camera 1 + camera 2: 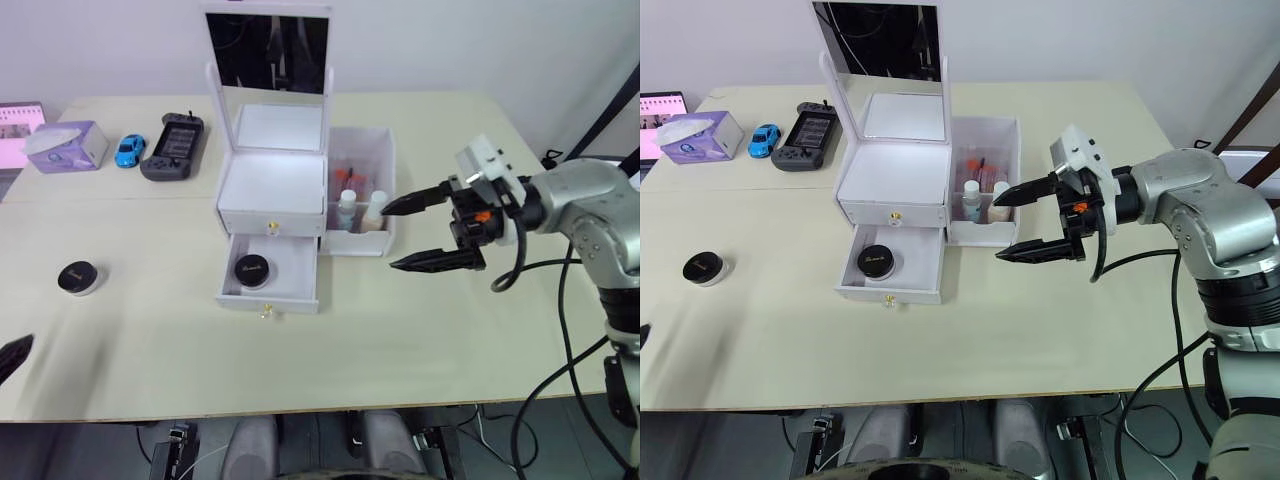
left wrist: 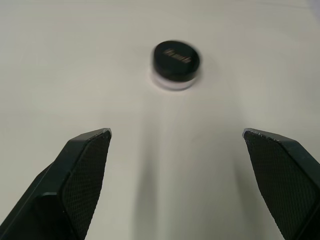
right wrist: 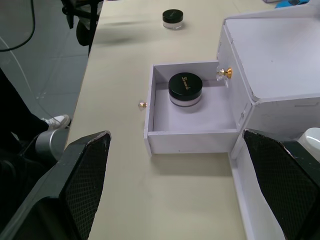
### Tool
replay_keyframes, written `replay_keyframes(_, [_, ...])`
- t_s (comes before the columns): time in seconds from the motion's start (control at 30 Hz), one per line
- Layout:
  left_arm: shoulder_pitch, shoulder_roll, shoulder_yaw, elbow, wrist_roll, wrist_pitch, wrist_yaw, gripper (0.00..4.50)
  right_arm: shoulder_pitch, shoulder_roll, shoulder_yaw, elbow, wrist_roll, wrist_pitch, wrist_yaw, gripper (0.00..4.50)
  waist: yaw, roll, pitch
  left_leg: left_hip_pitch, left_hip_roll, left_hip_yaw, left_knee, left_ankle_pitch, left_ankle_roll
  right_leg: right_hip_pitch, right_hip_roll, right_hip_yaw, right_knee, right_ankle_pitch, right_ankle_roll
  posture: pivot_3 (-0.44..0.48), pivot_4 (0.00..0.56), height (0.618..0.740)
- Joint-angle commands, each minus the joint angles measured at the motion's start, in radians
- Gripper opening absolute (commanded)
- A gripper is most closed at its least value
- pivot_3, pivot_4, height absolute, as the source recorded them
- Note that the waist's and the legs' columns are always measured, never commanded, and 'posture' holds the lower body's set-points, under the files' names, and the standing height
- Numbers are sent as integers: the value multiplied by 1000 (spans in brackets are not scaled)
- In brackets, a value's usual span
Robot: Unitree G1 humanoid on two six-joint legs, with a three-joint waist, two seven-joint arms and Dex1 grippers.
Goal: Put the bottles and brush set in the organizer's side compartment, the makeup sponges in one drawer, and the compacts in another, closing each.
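A cream table [image 1: 420, 340] carries everything. At its far left corner sits a purple tissue box [image 1: 66, 146] with a white tissue poking out. Just beside it stands 1 small blue toy car [image 1: 129, 150], and next to that lies a dark handheld game console [image 1: 174, 146], well apart from the near edge.

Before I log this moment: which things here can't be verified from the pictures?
- Upper drawer: shut, so its contents are hidden.
- Brush set: head views show orange bits behind the bottles; the side compartment wall hides the rest.
- Left gripper: cut off by the frame edge in the left eye view.
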Motion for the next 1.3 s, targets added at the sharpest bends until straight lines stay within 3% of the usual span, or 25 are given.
replay_keyframes(0.03, [49, -37, 43, 21, 6, -72, 13, 4430, -31, 4, -14, 5, -11, -20, 27, 4500, -2, -1, 0, 0, 0, 0, 0, 0, 0, 0, 0, 0, 0, 0, 0, 0, 150, 740])
replay_keyframes(0.33, [16, -17, 5, 70, -18, -113, 39, 4430, -35, -2, -36, -21, 13, 34, 43, 4500, -1, -1, -1, -1, 1, 1, -1, 0, 0, -3, 0, 0, 2, 0, 0, 0, 150, 740])
replay_keyframes(0.67, [-258, 100, -213, 55, 28, -47, 160, 4430, -25, -20, -124, -149, 131, 180, -20, 4500, -4, -1, -1, -1, 0, 2, -1, 0, 0, 2, 0, 0, 2, 3, -5, 0, 150, 740])
replay_keyframes(0.97, [-472, 145, -389, 238, 116, -40, 245, 4430, 23, -56, -190, -231, 183, 237, -94, 4500, 0, -2, -1, 0, 1, 2, -2, 0, 0, 1, 2, 0, 6, 4, -5, 0, 150, 740])
replay_keyframes(1.3, [-622, 157, -498, 401, 187, -92, 248, 4430, 34, -75, -207, -266, 198, 248, -151, 4500, 0, -2, -2, 1, 1, 2, -1, 0, 0, 2, 2, 0, 7, 4, -5, 0, 150, 740])
